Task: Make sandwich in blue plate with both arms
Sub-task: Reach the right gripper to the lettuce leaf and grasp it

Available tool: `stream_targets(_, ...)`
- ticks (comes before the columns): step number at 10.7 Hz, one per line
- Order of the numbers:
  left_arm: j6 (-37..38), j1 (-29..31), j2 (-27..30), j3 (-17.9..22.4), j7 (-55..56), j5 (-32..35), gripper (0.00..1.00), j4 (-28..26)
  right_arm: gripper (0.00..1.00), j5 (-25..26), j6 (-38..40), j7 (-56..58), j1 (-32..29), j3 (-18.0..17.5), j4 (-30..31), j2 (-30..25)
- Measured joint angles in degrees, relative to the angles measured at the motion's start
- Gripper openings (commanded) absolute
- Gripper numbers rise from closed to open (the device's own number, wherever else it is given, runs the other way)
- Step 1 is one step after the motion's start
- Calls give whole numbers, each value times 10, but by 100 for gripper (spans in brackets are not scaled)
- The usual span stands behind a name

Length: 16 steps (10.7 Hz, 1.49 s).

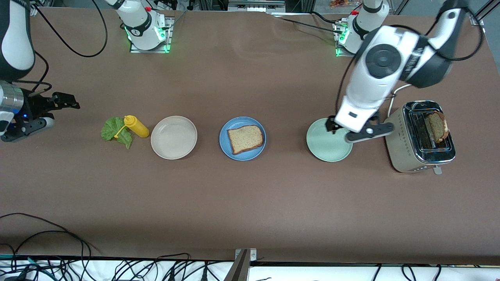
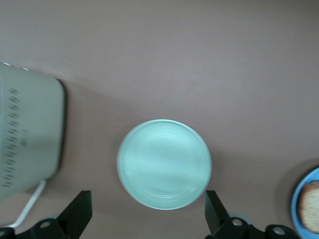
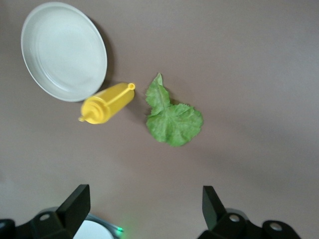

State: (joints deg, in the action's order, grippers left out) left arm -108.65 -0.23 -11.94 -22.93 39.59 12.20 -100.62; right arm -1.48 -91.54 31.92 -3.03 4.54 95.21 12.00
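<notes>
The blue plate (image 1: 225, 145) lies mid-table with one brown toasted bread slice (image 1: 245, 139) on it; plate (image 2: 297, 199) and slice (image 2: 312, 207) show at the edge of the left wrist view. A second slice (image 1: 436, 126) stands in the toaster (image 1: 410, 156). The green lettuce leaf (image 1: 115, 131) lies flat toward the right arm's end and shows in the right wrist view (image 3: 172, 119). My left gripper (image 1: 359, 132) is open and empty (image 2: 147, 214), in the air over the mint plate's edge beside the toaster. My right gripper (image 1: 54, 113) is open and empty (image 3: 144, 204), over bare table beside the lettuce.
A yellow squeeze bottle (image 1: 136, 126) lies near the lettuce, beside a cream-white plate (image 1: 174, 137). A pale mint-green plate (image 1: 326, 145) sits empty between the blue plate and the toaster. Cables run along the table's near edge.
</notes>
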Motion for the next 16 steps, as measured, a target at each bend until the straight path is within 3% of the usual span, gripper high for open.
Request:
stream_targets(3,17,-1,43,103,-171,-58,100,-11,100,0,-49,150,-16,0,2,59)
stream_targets(8,27,-2,95,283,-446,-133,100,-26,100,0,-140,282,-22,0,18,128)
stream_targets(10,27,-3,110,303,-480,-135,100,-24,100,0,-207,322,-21,-4,56,143)
stream_targets(14,56,-33,163,299,-480,-135,100,-21,100,0,-307,339,-20,-19,150,147)
stream_targets(15,74,-39,178,297,-479,-135,100,-20,97,0,-331,342,-20,-22,167,147)
stream_targets(16,94,-39,194,293,-478,-135,100,-19,85,0,-361,349,-20,-23,185,146)
